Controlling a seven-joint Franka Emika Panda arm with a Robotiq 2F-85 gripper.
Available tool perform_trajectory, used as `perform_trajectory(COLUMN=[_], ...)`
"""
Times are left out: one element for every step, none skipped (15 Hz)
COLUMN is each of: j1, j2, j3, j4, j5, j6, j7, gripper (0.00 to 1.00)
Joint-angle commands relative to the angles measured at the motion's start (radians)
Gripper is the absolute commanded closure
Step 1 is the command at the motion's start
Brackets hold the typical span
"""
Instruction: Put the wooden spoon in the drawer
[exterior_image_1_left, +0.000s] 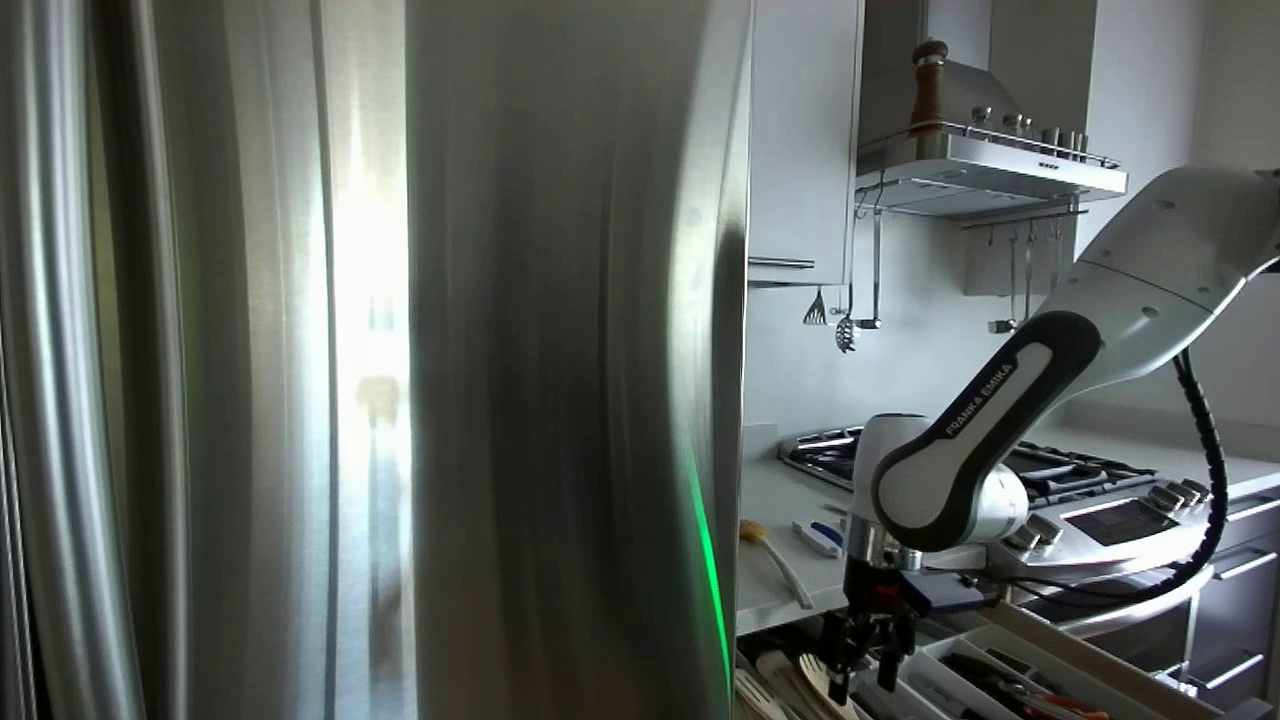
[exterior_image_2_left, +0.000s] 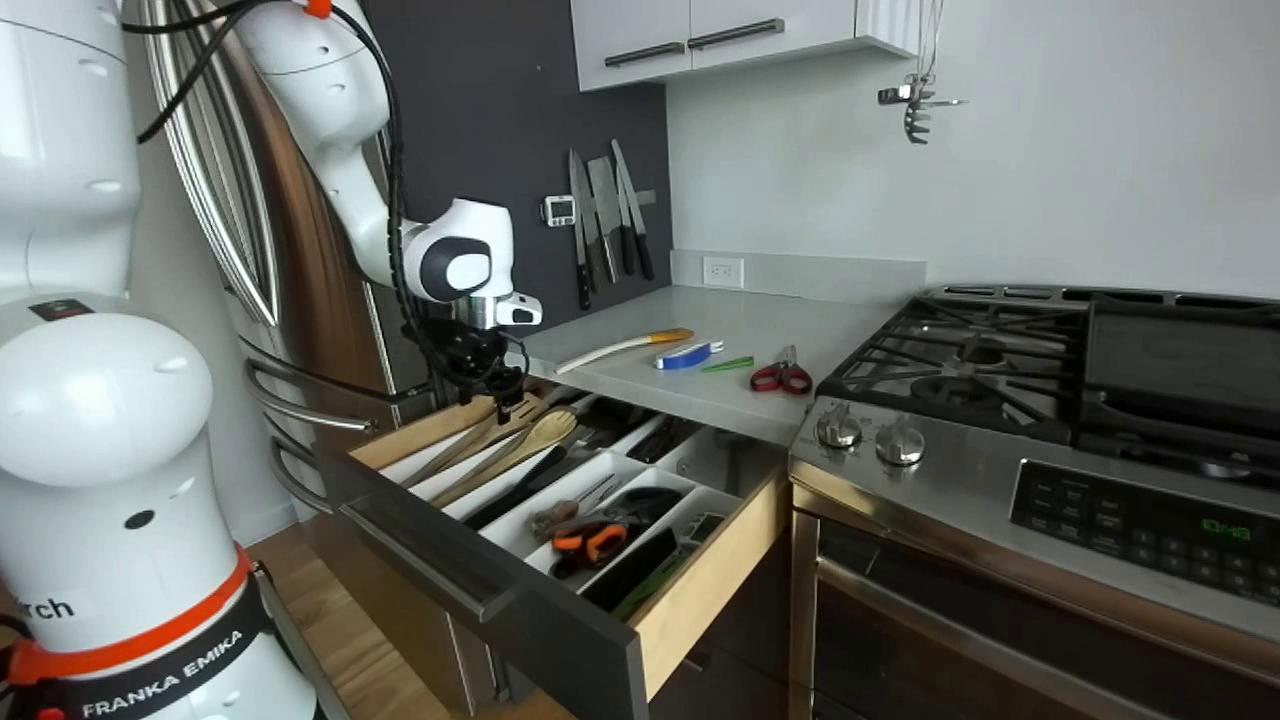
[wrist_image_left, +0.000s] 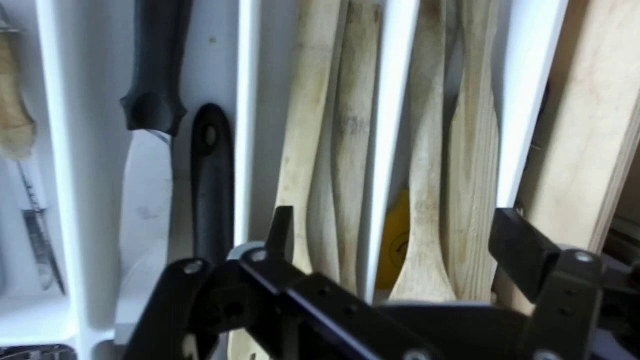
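The drawer (exterior_image_2_left: 715, 575) stands open below the counter; it also shows in an exterior view (exterior_image_1_left: 1110, 655). White trays in it hold wooden utensils in two compartments. A pale wooden spoon-like utensil with a slotted head (exterior_image_2_left: 550, 432) lies in one; its handle shows in the wrist view (wrist_image_left: 305, 135). A wooden spatula (wrist_image_left: 425, 200) lies in the compartment beside it. I cannot tell which is the task's spoon. My gripper (wrist_image_left: 394, 225) is open and empty above these compartments, fingers apart over the divider and spatula; it shows in both exterior views (exterior_image_1_left: 863, 680) (exterior_image_2_left: 487, 400).
On the counter (exterior_image_2_left: 740, 320) lie a yellow-and-white long utensil (exterior_image_2_left: 620, 346), a blue tool (exterior_image_2_left: 686, 355), a green item (exterior_image_2_left: 729, 364) and red scissors (exterior_image_2_left: 782, 374). Other trays hold a black-handled knife (wrist_image_left: 160, 65) and orange scissors (exterior_image_2_left: 592, 543). The fridge (exterior_image_1_left: 560, 350) and stove (exterior_image_2_left: 960, 375) flank the drawer.
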Motion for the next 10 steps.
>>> perform_trajectory(j1=[-0.011, -0.016, -0.02, -0.024, -0.03, -0.035, -0.025, -0.03, -0.033, -0.034], j2=[-0.131, -0.151, -0.171, -0.189, -0.212, -0.23, -0.163, -0.18, -0.193, -0.202], j3=[-0.051, -0.067, -0.084, -0.097, -0.11, -0.118, -0.108, -0.116, -0.119, -0.12], j4=[-0.097, -0.106, -0.115, -0.121, -0.125, -0.127, -0.089, -0.092, -0.095, -0.098], j5=[-0.038, -0.057, -0.092, -0.123, -0.163, -0.192, -0.136, -0.156, -0.164, -0.167], j6=[-0.054, -0.074, -0.093, -0.113, -0.121, -0.108, -0.094, -0.095, -0.097, -0.097], j7=[0.029, 0.034, 0.043, 0.052, 0.064, 0.071, 0.035, 0.04, 0.042, 0.043], gripper=[0.0, 0.0, 0.0, 0.0, 0.0, 0.0, 0.0, 0.0, 0.0, 0.0])
